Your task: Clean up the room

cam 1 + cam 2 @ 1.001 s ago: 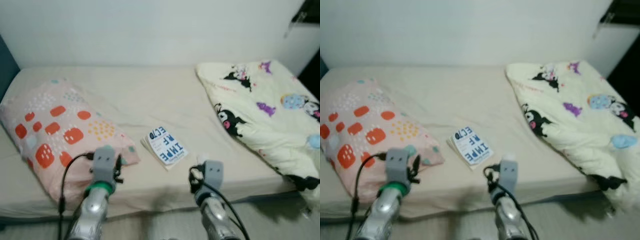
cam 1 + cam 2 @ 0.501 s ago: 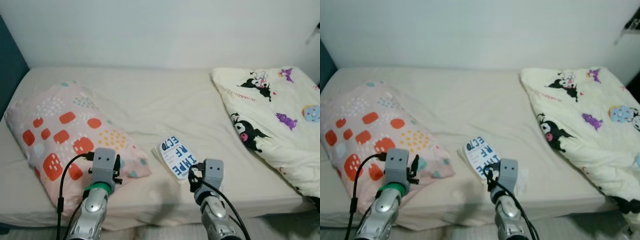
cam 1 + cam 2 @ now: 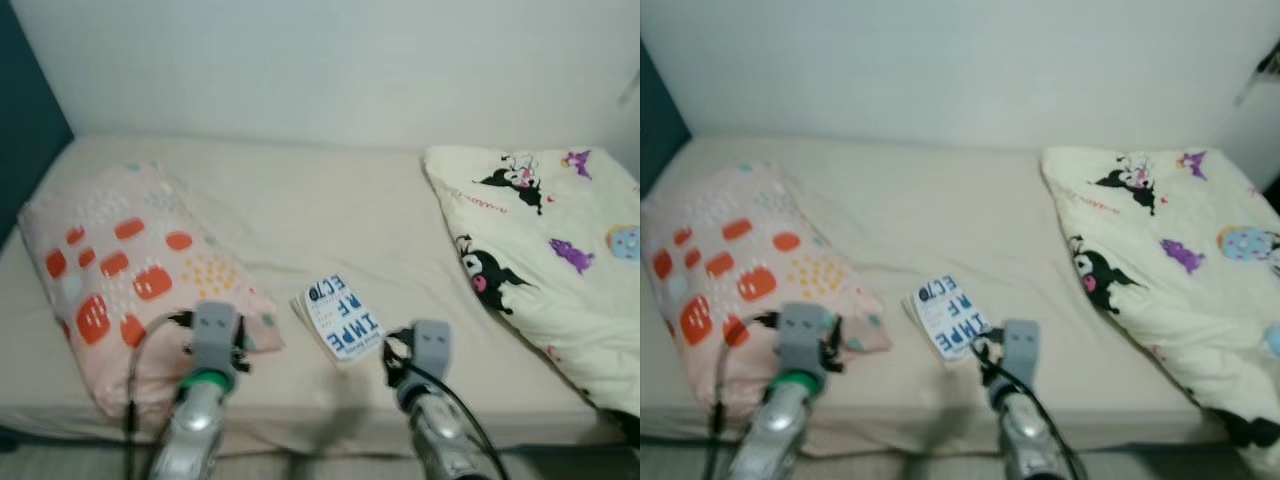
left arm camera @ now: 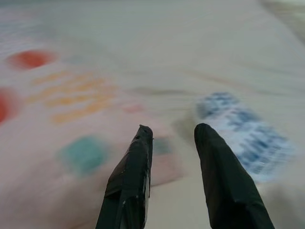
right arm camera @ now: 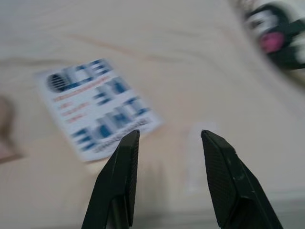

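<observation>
Your left eye view: a bed (image 3: 300, 200) with a book between pillow and blanket.

You see the white book (image 3: 342, 320) with blue lettering lying flat near the front edge, the pink pillow (image 3: 130, 260) to its left, the cartoon-print blanket (image 3: 540, 240) well to its right. Both arms reach up from below, the left wrist (image 3: 215, 335) over the pillow's corner, the right wrist (image 3: 428, 348) just beside the book.

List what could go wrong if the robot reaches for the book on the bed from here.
The book lies flat on the soft mattress, so the open right tool may press into the sheet and bunch it rather than get under the cover. The pillow sits close beside the book; the open left tool, hovering at its corner, could snag the pillowcase. The wrist views are blurred, so aim may be off.
</observation>
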Motion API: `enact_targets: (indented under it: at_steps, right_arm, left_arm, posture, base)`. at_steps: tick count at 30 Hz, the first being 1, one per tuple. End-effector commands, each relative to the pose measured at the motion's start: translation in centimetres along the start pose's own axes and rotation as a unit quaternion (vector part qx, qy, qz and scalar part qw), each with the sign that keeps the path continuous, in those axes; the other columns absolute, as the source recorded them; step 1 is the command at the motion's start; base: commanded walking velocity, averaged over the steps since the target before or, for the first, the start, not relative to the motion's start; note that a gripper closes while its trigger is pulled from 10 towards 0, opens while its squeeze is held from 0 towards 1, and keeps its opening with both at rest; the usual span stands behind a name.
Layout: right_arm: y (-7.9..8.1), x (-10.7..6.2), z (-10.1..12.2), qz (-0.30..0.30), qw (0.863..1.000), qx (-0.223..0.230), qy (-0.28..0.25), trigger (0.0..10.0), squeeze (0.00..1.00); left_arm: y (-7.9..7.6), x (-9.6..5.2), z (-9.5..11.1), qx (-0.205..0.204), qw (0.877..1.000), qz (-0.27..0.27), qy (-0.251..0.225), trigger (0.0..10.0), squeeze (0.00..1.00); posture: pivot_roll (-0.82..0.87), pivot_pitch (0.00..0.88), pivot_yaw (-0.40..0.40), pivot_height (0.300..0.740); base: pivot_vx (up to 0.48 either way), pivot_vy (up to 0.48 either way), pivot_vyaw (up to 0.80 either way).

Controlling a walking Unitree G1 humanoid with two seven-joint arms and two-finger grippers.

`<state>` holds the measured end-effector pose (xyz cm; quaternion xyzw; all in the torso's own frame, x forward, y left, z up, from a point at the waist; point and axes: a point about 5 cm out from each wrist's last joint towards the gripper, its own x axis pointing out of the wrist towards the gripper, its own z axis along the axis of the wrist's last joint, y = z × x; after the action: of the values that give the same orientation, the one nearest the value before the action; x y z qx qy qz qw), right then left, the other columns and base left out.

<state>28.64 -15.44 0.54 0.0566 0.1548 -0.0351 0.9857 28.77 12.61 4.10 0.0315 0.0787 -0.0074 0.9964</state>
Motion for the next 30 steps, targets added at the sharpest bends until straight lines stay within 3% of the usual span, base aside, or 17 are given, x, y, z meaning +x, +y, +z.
enact_targets:
  at_steps: [1, 10, 12, 13, 26, 30]
  right_arm:
    - [0.17, -0.31, -0.75, 0.002, 1.0, 0.0, 0.015, 10.0, 0.0]
    - [0.37, -0.21, -0.65, 0.005, 1.0, -0.001, 0.015, 10.0, 0.0]
    - [0.39, -0.18, -0.62, 0.005, 1.0, -0.001, 0.015, 10.0, 0.0]
    - [0.4, -0.12, -0.55, 0.006, 1.0, 0.0, 0.015, 10.0, 0.0]
    - [0.37, -0.1, -0.54, 0.005, 1.0, 0.002, 0.016, 10.0, 0.0]
    - [0.39, -0.13, -0.57, 0.005, 1.0, 0.003, 0.015, 10.0, 0.0]
  left_arm:
    - [0.39, -0.28, -0.85, 0.004, 1.0, 0.006, 0.017, 10.0, 0.0]
    - [0.62, -0.12, -0.73, 0.001, 1.0, 0.011, 0.017, 10.0, 0.0]
    - [0.65, -0.08, -0.91, -0.018, 0.999, 0.014, 0.028, 10.0, 0.0]
    - [0.67, -0.02, -1.08, -0.037, 0.998, 0.016, 0.039, 10.0, 0.0]
    - [1.06, 0.03, -0.98, -0.029, 0.999, 0.024, 0.033, 10.0, 0.0]
    - [1.17, -0.01, -0.93, -0.019, 0.999, 0.024, 0.029, 10.0, 0.0]
  posture:
    - [0.0, 0.018, 0.005, 0.74]
    - [0.01, 0.007, 0.001, 0.74]
    - [0.01, 0.005, 0.001, 0.74]
    - [0.01, 0.008, 0.002, 0.74]
    - [0.01, 0.016, 0.004, 0.74]
    - [0.01, 0.017, 0.004, 0.74]
  base:
    - [0.0, -0.33, 0.0]
    - [0.0, -0.212, 0.0]
    - [0.0, 0.0, 0.0]
    - [0.0, 0.48, 0.0]
    - [0.0, 0.471, 0.0]
    - [0.0, 0.0, 0.0]
